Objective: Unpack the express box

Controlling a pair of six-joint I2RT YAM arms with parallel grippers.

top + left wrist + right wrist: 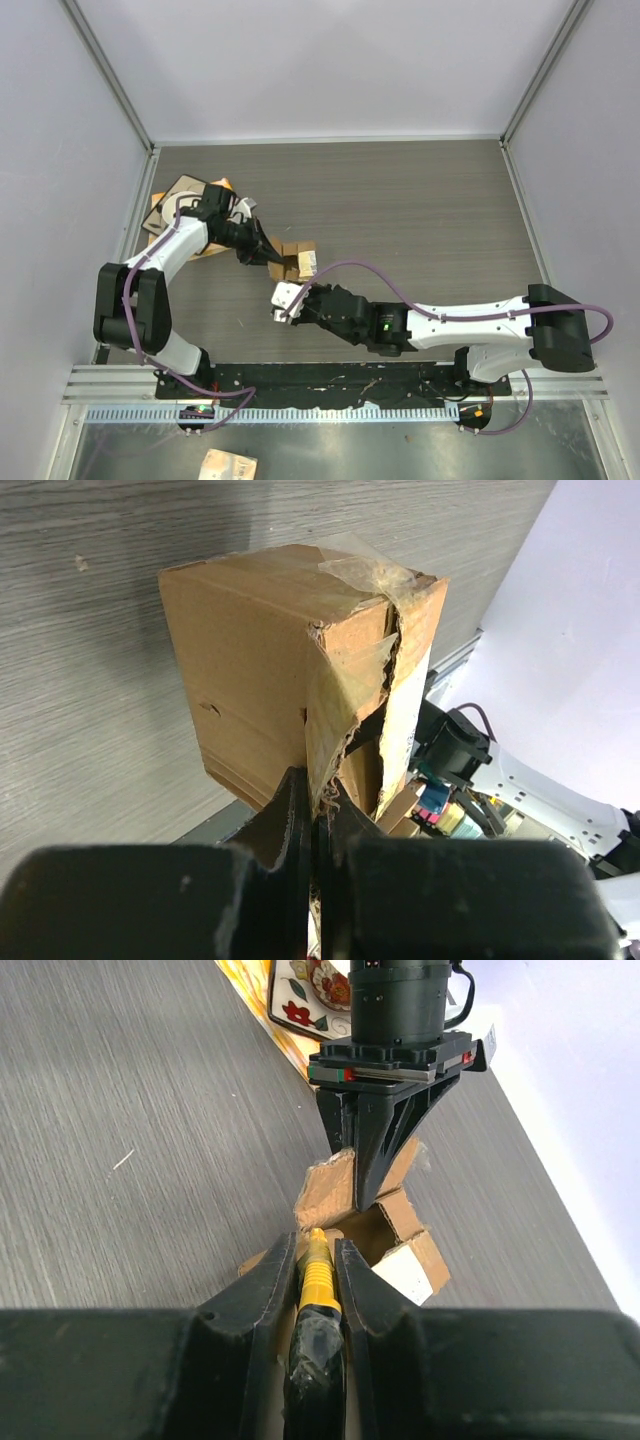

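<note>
Pinching the express box (260,660) with my left gripper (318,788); the fingers are pressing fully together on a torn edge of cardboard at the box's nearest corner, with nothing else between them; the box is sitting on the table (90,630) directly ahead of those fingertips and touching them, standing tall from this hand.

Holding the yellow utility knife (316,1285) in my right gripper (315,1245); the jaws are standing partly closed around its handle, and the front end is pointing forward past the fingertips toward the box just beyond; whether the tip is touching cardboard I cannot tell.

Seeing from the right hand that the top is partly open; one brown flap (325,1188) is standing up under the left fingers, and another bearing the white label (410,1272) is folding out ahead and to the right of the knife; and from the left hand that clear tape (365,575) is wrinkling over the far top edge, split along the seam.

Judging the handling: the box is looking small and light, so it is likely to slide or tip on the smooth table if tugged from one side; the walls are looking stiff, but the torn edge is soft and ragged, so a pinch there is risking a rip rather than a lift; I am thinking the better hold is deeper on a whole flap, or across two opposite walls, with the knife kept clear of the left fingers.
</note>
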